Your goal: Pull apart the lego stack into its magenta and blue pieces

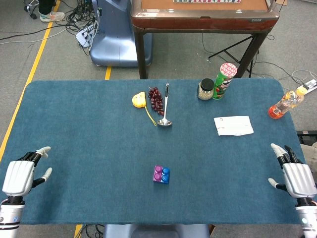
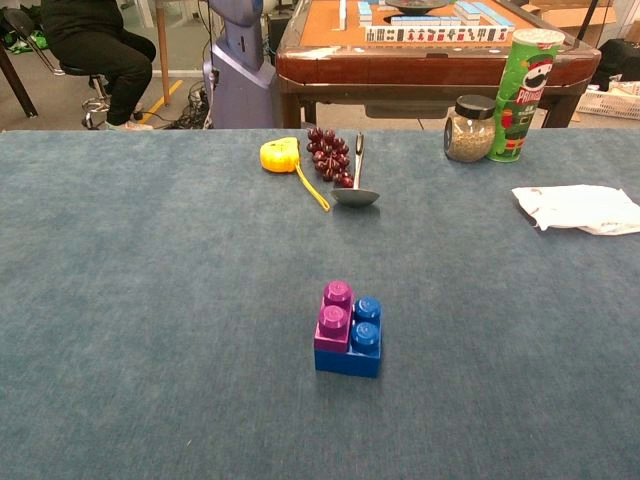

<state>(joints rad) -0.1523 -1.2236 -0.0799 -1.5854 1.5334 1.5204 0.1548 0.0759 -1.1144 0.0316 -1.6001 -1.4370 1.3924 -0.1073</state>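
Note:
The lego stack (image 1: pixel 161 174) (image 2: pixel 348 329) sits near the middle of the blue table, toward the front. A magenta brick (image 2: pixel 335 315) is on the left half of a wider blue brick (image 2: pixel 362 345). My left hand (image 1: pixel 22 174) hovers above the table's front left corner, fingers spread and holding nothing. At the front right corner my right hand (image 1: pixel 294 174) hovers the same way, also with nothing in it. Both hands are far from the stack. The chest view shows neither hand.
At the back of the table lie a yellow tape measure (image 1: pixel 140 100), dark grapes (image 1: pixel 156 99) and a metal ladle (image 1: pixel 166 106). Further right stand a small jar (image 1: pixel 206 89) and a green chips can (image 1: pixel 225 81); a white paper (image 1: pixel 233 125) and an orange bottle (image 1: pixel 286 103) lie right.

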